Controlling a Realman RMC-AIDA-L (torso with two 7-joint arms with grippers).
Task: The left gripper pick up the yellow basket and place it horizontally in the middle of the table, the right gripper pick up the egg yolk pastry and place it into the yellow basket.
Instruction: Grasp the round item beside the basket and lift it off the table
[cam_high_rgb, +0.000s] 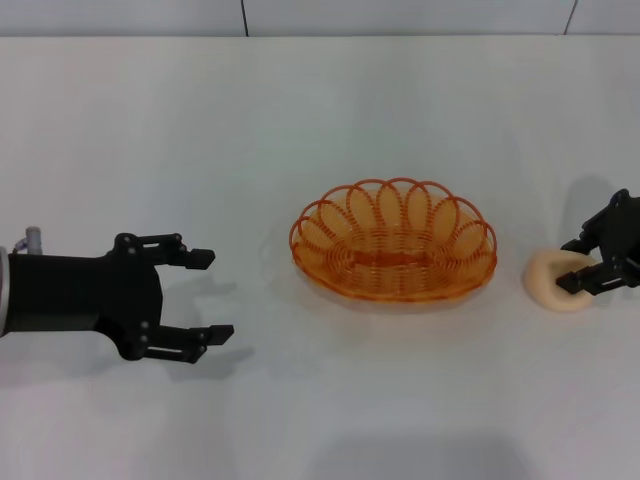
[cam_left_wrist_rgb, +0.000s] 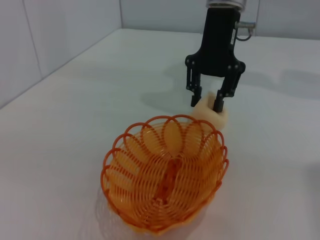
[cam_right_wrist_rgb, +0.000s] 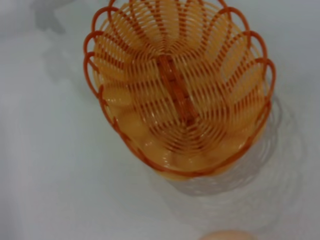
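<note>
Yellow basket sits mid-table, left gripper spread empty; I've got right gripper straddling egg yolk pastry, unlifted.

Bright, even overhead light; soft shadows on the table; right wrist view blurred.

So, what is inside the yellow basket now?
Nothing: the yellow basket shows only its own ribbed base. The egg yolk pastry lies outside, on the table, between the right gripper fingers. The table beneath the pastry is hidden.
</note>
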